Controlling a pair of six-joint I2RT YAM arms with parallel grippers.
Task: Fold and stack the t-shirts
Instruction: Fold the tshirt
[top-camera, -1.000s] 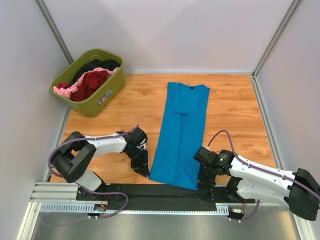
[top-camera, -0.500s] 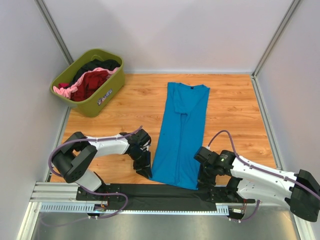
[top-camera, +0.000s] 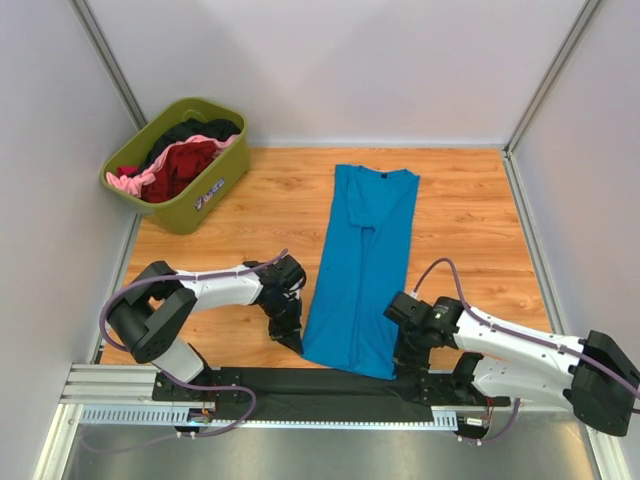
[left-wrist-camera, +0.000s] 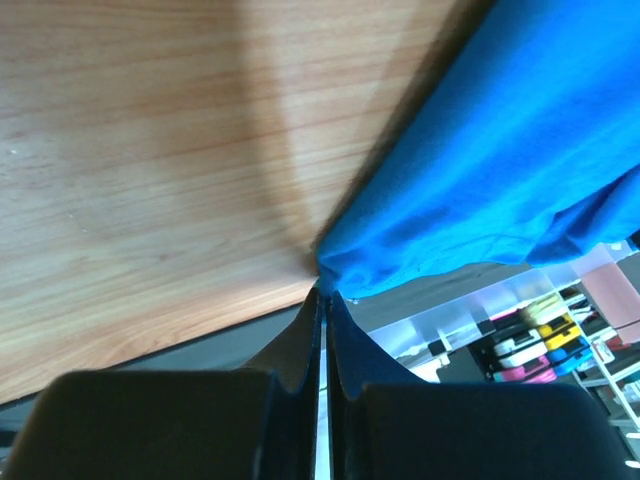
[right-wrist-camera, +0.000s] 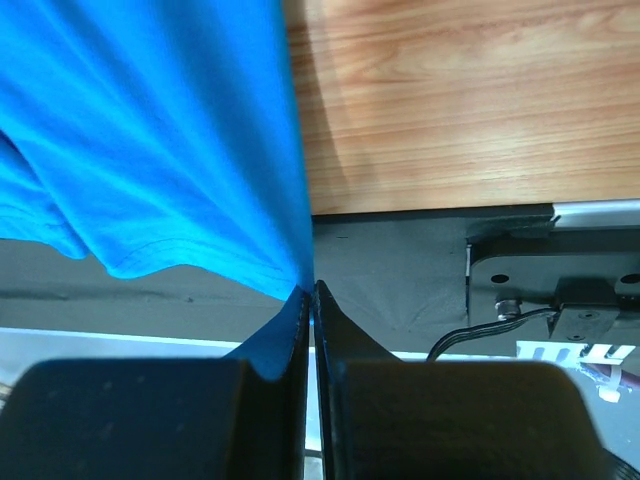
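The blue shirt (top-camera: 362, 262) lies folded into a long strip down the middle of the wooden table (top-camera: 478, 215), with its collar at the far end and its near hem reaching the black mat (top-camera: 320, 382). The left gripper (top-camera: 296, 342) is closed on its near left corner and the right gripper (top-camera: 402, 362) on its near right corner, cloth pinched at the tips. Bare wood lies open on both sides. A green tub (top-camera: 214, 192) of red, pink and black shirts (top-camera: 183, 160) sits far left. Pale walls (top-camera: 340, 70) close three sides.
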